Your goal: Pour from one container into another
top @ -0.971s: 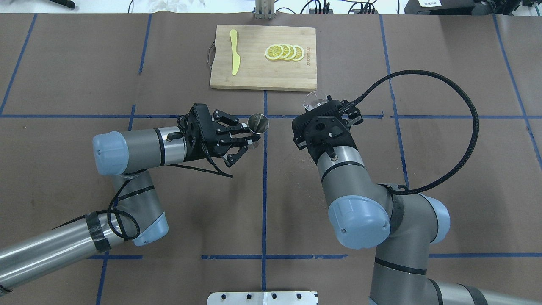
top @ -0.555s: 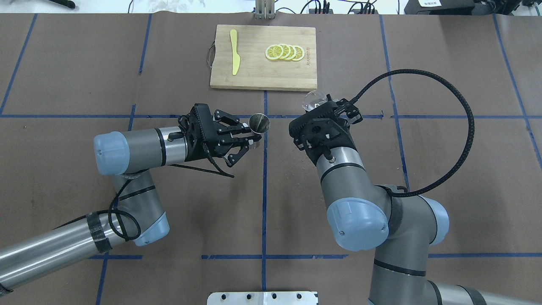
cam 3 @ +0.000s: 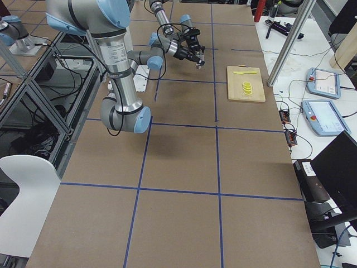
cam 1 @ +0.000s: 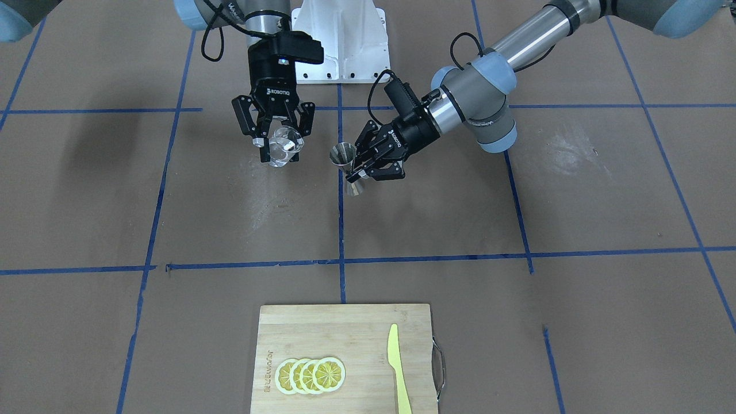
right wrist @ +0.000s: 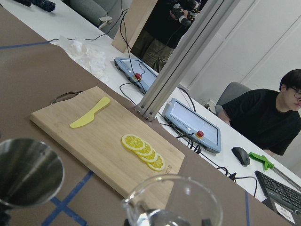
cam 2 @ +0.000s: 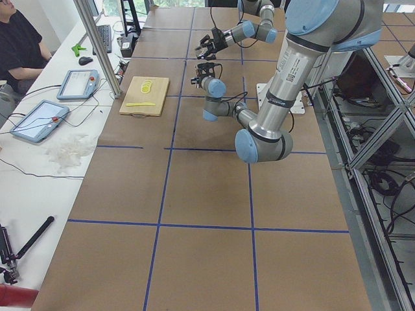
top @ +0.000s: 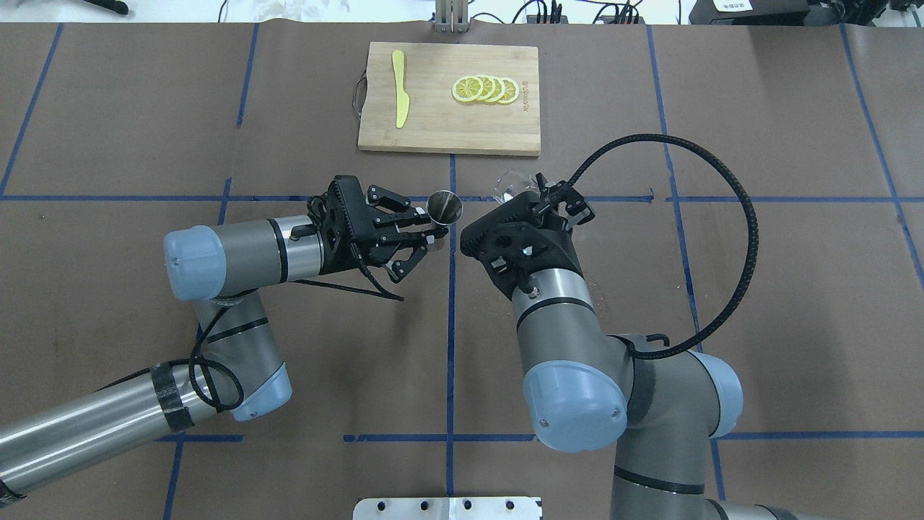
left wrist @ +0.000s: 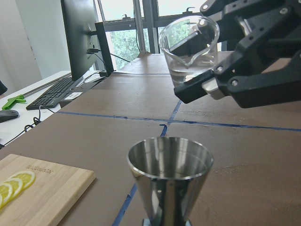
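Approach step: right gripper (cam 1: 280, 144) clamping glass cup (cam 1: 284, 154), apparently carrying some clear liquid, at 2 o'clock of jigger (top: 443, 206) overhead; left gripper (cam 1: 356, 172) pinching jigger waist. Next: centring lip over mouth, tilting slowly.

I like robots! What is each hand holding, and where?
The left gripper holds the metal jigger at its narrow waist. The right gripper holds the glass cup by its lower sides.

You've swung the right gripper (cam 1: 280, 145) and its small clear glass cup (top: 511, 183) toward the tabletop's left edge, nearer the shiny steel hourglass jigger (top: 443, 206).
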Controlling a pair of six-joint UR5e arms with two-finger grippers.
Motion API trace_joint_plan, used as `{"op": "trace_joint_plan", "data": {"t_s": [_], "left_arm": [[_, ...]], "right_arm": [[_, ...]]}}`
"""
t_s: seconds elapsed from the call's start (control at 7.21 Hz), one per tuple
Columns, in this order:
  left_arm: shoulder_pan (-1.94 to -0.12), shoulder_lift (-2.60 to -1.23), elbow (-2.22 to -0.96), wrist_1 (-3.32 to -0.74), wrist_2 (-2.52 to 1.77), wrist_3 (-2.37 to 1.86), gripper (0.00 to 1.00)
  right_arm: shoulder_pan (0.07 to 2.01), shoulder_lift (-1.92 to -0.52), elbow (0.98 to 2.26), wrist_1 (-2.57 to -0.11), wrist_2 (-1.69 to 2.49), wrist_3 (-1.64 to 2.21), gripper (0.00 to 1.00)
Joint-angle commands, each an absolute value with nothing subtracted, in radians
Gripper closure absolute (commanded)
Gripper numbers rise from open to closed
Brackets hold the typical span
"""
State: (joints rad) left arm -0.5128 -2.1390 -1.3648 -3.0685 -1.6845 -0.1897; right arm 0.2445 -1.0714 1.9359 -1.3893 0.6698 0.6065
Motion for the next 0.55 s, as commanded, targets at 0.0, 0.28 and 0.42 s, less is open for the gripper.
{"op": "trace_joint_plan", "data": {"t_s": [0.0,0.28,0.42], "left_arm": [[-0.512,-2.149,-1.364,-3.05,-1.681,-0.19,1.0],[-0.506,-2.149,-1.364,-3.05,-1.681,-0.19,1.0],[-0.49,-2.151,-1.364,-3.05,-1.652,-0.19,1.0]], "right_arm": [[0.23,-1.046,1.931,-1.428,0.66,0.604,1.0],[0.23,-1.039,1.928,-1.448,0.66,0.603,1.0],[0.23,-1.039,1.927,-1.45,0.66,0.603,1.0]]}}
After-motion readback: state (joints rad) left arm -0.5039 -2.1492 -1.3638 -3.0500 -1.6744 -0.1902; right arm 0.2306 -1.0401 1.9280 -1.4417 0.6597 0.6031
